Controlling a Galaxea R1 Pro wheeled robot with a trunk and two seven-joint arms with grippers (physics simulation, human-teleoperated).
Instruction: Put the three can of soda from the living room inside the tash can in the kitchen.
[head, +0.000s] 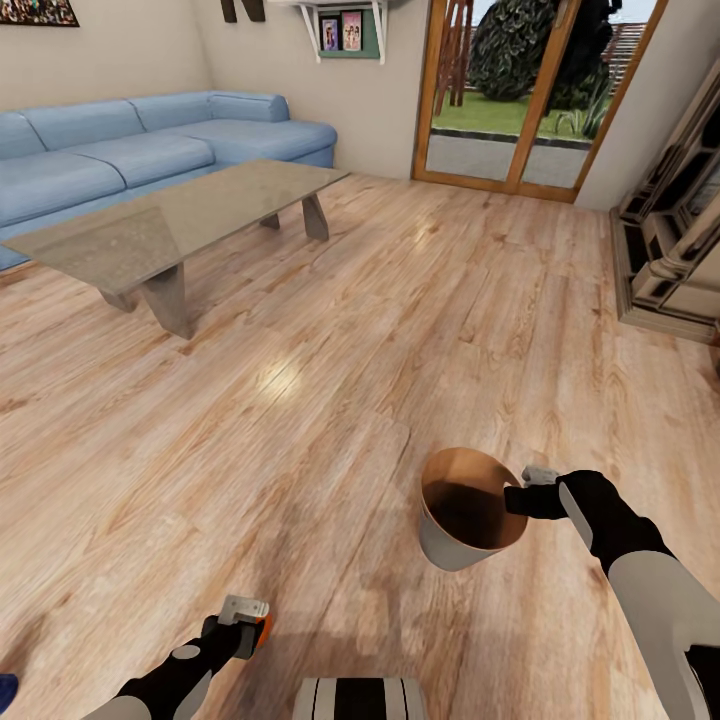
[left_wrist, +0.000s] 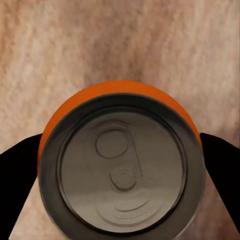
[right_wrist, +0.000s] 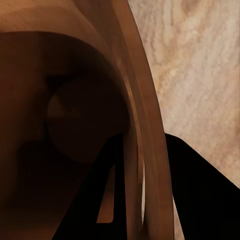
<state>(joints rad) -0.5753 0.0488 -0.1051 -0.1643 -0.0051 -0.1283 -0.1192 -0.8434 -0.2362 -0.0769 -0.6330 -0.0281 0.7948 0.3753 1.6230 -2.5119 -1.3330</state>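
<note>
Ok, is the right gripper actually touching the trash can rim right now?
Touching. In the right wrist view the trash can rim passes between the right gripper's dark fingers, one inside and one outside. In the head view the gripper sits on the rim.

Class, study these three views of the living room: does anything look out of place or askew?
Yes. The bin is off the wooden floor, tilted, the right gripper pinching its rim, in the living room. The left gripper holds an orange can.

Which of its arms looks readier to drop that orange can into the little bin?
Left. Its hand already grips the orange can; the right hand is clamped on the bin's rim, so it likely just steadies it.
</note>
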